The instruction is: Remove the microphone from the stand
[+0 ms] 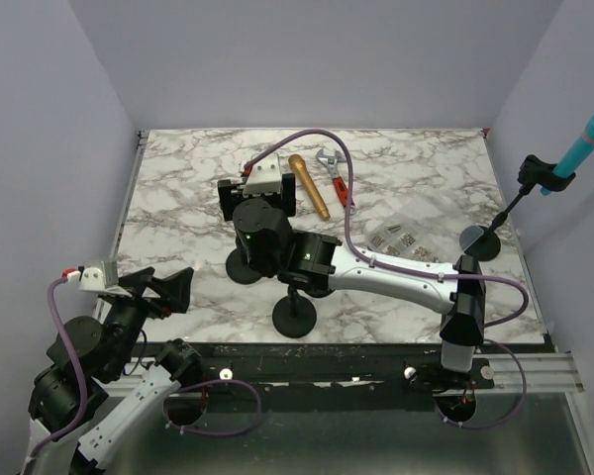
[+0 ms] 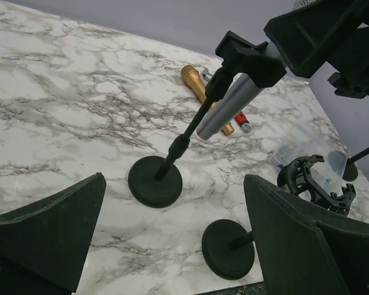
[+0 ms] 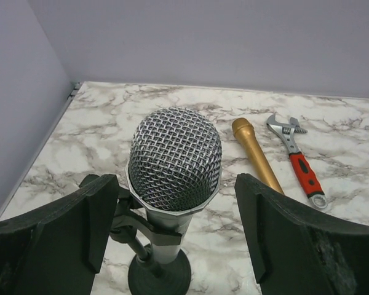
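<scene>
A silver microphone [image 3: 175,157] with a mesh head sits tilted in the clip of a black stand [image 3: 160,276] on the marble table. My right gripper [image 3: 175,203] is open, one finger on each side of the mesh head with a gap on both sides. In the left wrist view the microphone body [image 2: 230,104] hangs in the clip above the stand's round base [image 2: 155,181]. From above, the right gripper [image 1: 257,198] covers the microphone. My left gripper [image 1: 163,287] is open and holds nothing, raised at the near left, well away from the stand.
A gold microphone [image 1: 309,186] and a red-handled wrench [image 1: 334,176] lie behind the stand. A second black stand [image 1: 295,317] with an empty ring mount stands near the front edge. A clear bag of small parts [image 1: 401,233] lies right of centre. A teal microphone [image 1: 586,139] sits in a stand at far right.
</scene>
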Robot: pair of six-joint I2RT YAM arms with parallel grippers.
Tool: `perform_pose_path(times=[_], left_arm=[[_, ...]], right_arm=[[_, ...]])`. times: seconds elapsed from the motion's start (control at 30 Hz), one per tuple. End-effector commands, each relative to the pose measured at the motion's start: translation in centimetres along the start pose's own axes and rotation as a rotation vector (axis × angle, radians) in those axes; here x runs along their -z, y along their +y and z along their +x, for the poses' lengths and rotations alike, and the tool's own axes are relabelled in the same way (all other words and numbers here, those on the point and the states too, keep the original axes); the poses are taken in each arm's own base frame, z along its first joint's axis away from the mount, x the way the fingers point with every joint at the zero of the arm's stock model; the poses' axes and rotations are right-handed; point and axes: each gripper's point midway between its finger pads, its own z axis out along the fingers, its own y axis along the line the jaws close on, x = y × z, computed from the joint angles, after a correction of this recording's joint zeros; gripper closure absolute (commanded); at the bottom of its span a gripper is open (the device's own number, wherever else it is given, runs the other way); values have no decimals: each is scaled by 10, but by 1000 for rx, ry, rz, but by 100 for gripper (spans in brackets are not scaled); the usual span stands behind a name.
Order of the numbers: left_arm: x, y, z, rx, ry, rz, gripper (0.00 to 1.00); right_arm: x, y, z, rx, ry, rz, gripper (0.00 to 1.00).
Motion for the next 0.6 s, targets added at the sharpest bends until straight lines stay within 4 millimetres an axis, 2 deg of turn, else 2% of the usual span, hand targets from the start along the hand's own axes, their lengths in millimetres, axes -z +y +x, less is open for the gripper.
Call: perform_pose_path(times=[0.0, 0.2, 0.33, 0.43, 0.57], left_arm=[[-1, -4, 8, 19, 30, 20, 1], [-10, -13, 20, 31, 79, 44, 1], [-15, -19, 29, 47, 108, 65, 1], [-18, -28, 34, 53, 137, 98, 1], [-24, -40, 41, 62, 168, 148, 1]], right_arm=[[-7, 1, -21, -15, -77, 64, 20], [-19, 0, -20, -7, -78, 59, 41], [-26, 4, -17, -10, -54, -9, 53], [-30, 7, -15, -19, -24, -102, 74], [-32, 10, -12, -13, 5, -280, 95]])
